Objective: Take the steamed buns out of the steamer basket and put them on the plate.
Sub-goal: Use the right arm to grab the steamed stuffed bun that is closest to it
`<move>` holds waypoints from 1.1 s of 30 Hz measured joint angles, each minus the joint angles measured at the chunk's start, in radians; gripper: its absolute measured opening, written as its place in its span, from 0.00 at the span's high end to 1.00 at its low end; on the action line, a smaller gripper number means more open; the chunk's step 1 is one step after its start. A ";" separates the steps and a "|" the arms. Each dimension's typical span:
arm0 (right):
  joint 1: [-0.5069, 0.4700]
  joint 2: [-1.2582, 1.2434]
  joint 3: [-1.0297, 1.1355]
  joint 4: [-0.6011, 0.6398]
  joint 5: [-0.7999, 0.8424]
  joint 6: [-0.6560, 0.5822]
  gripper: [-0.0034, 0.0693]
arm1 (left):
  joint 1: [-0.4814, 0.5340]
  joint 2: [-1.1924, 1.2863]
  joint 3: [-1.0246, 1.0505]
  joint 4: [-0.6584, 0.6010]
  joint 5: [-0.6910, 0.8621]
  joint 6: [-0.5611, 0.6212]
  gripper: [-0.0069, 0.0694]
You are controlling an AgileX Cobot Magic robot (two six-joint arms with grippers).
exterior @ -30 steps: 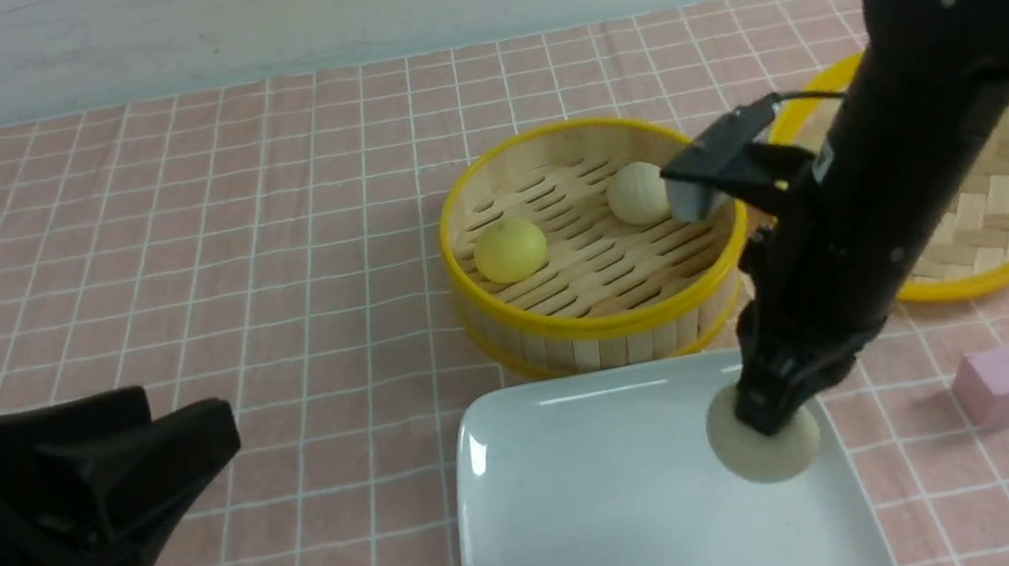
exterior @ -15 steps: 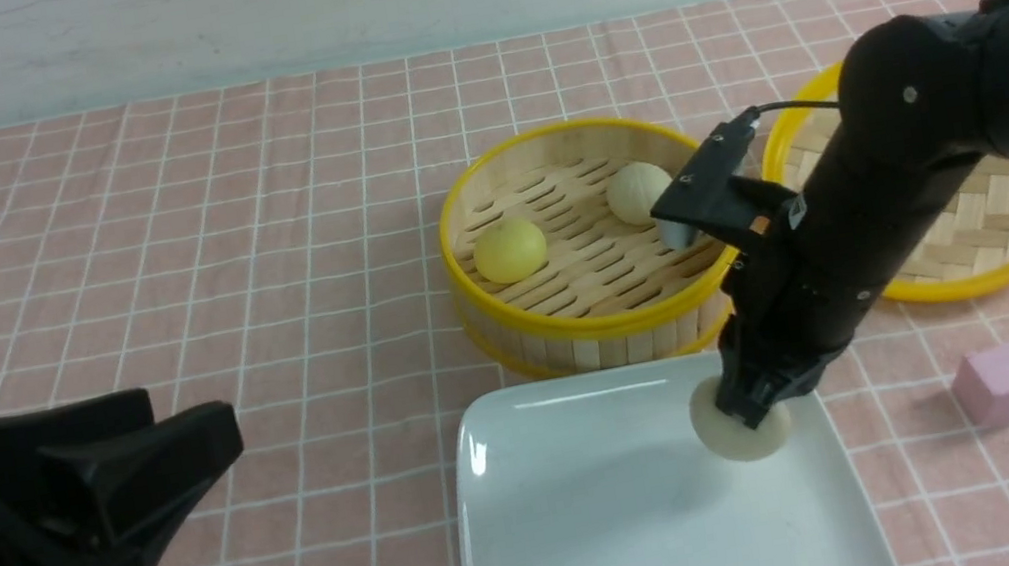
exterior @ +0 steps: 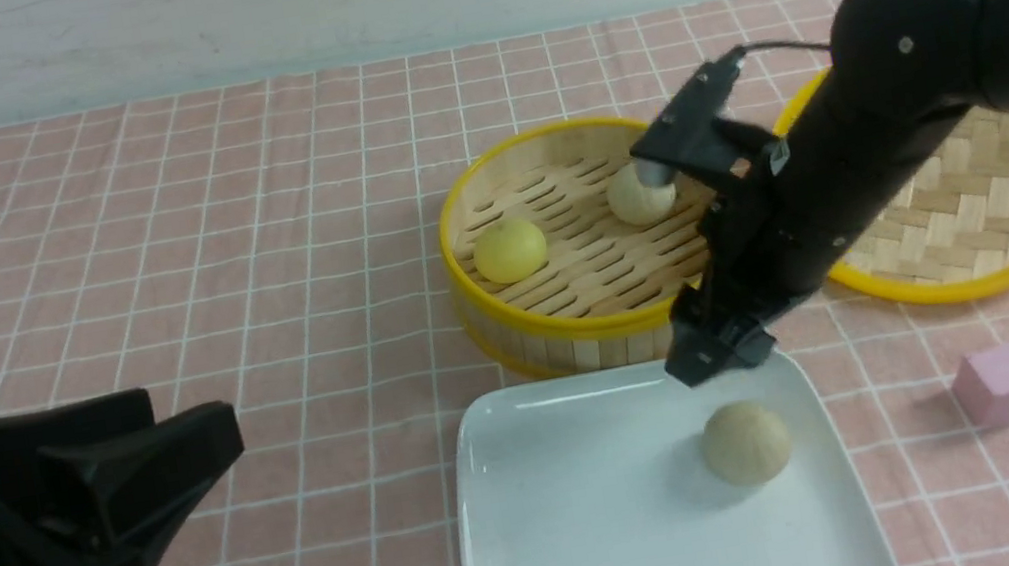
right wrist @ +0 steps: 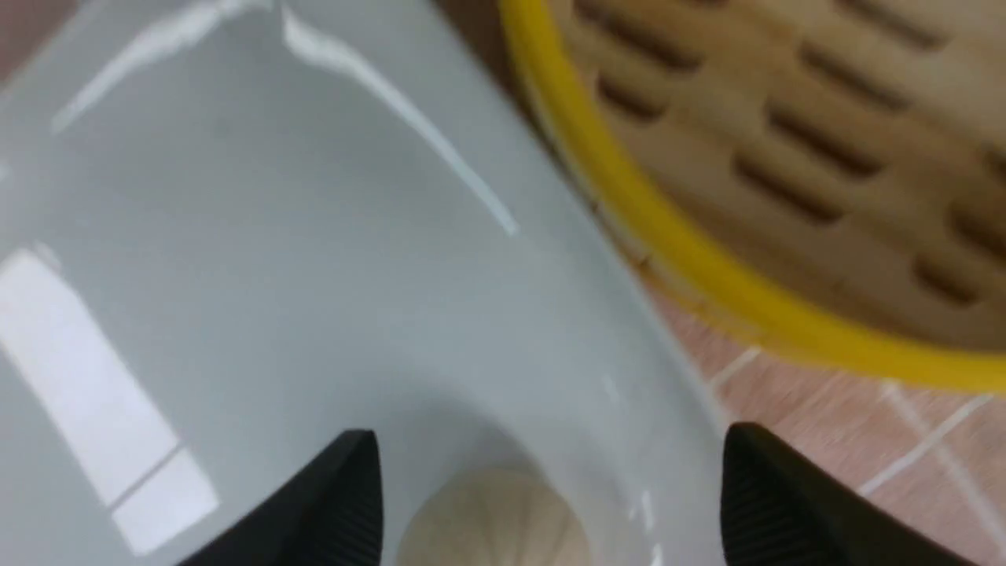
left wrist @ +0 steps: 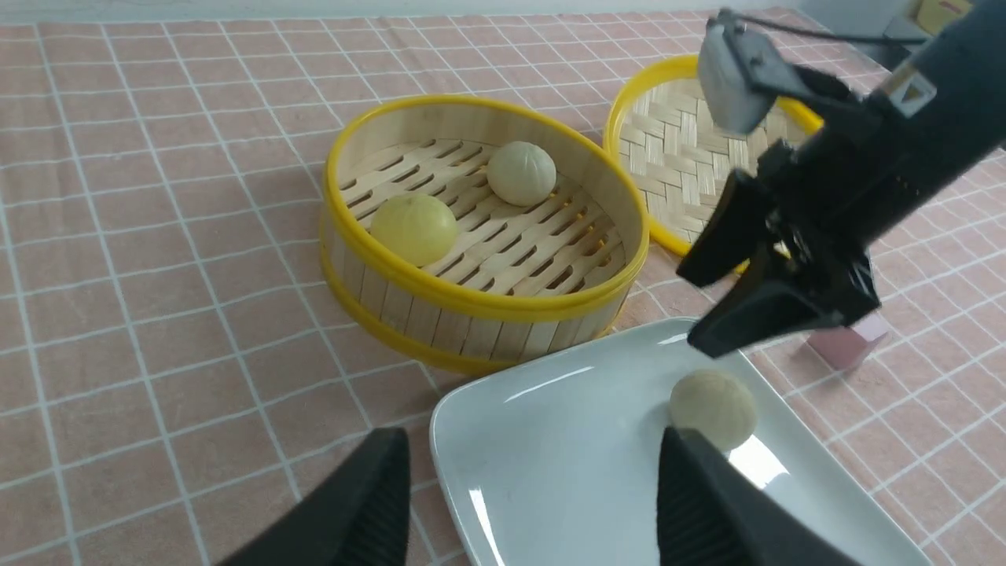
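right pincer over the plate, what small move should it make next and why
Probably lift the right pincer and swing it over the steamer basket toward the pale bun, the nearer one. Its jaws stand open, clear above the beige bun, which rests on the plate. The pale bun and a yellow bun are in the basket, not yet moved.

Bun on plate; steamer basket behind plate, two buns inside; lid right of basket.
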 joint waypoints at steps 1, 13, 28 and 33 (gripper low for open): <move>0.000 -0.001 -0.007 -0.001 0.000 0.003 0.20 | 0.000 0.000 0.000 0.000 0.000 0.000 0.33; -0.088 0.103 -0.347 -0.031 0.023 0.142 0.38 | 0.000 0.000 0.000 0.000 0.041 0.000 0.33; -0.130 0.428 -0.520 -0.060 -0.067 0.156 0.39 | 0.000 0.000 0.000 0.000 0.048 0.000 0.33; -0.130 0.448 -0.522 -0.071 -0.106 0.145 0.39 | 0.000 0.000 0.000 0.000 0.048 0.000 0.33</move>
